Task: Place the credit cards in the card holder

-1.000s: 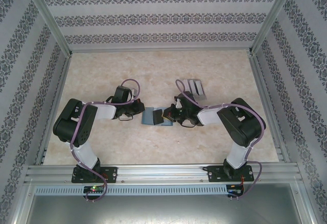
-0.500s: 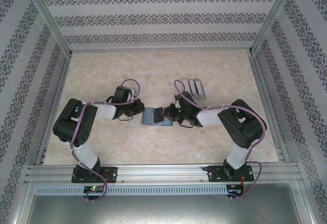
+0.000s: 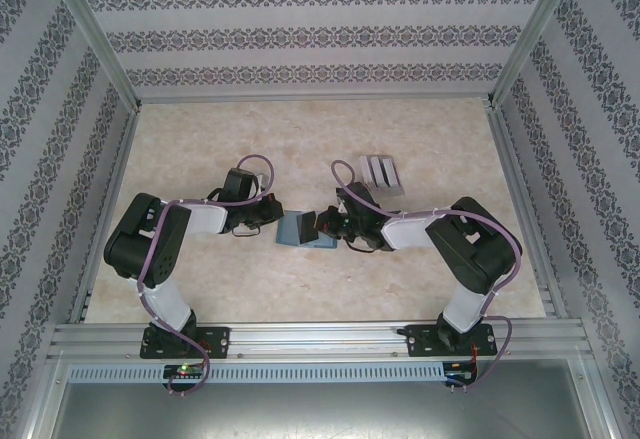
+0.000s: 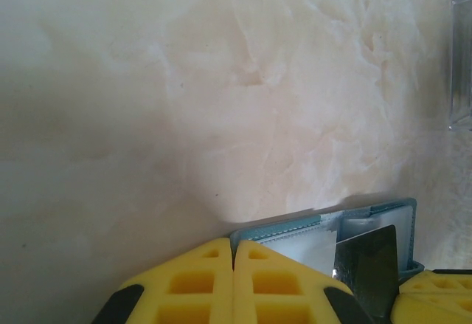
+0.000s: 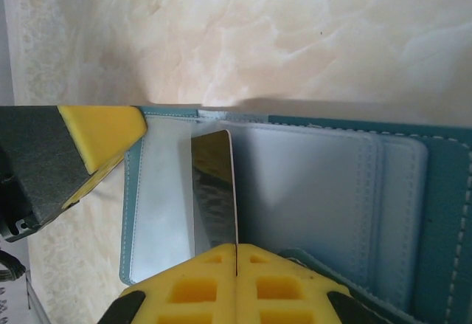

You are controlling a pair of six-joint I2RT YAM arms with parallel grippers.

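Two hands work at one card holder (image 5: pixel 310 184), which lies open on the bench (image 4: pixel 184 80) between them, near the middle of the bench in the top view. Its teal cover faces down and its pale blue-grey inner leaves face up.

The right hand (image 5: pixel 236 246) has its two yellow fingers pressed together on one dark credit card (image 5: pixel 214 191). The card is thin and glossy. It is held at a slant over the inner leaves, and its far end reaches toward the holder's spine. One card can be counted; any others cannot be made out.

The left hand (image 4: pixel 233 244) has its two fingers closed, with the holder's edge pinched between them. Its tips sit right at the edge of the card holder. In the right wrist view one of these yellow fingers touches the holder's corner, just beside the dark card. Whether it presses the cover down cannot be told.

One clear stand (image 3: pixel 383 173) sits on the bench beyond the right arm, apart from the card holder. It shows a few pale upright strips, too small to count surely
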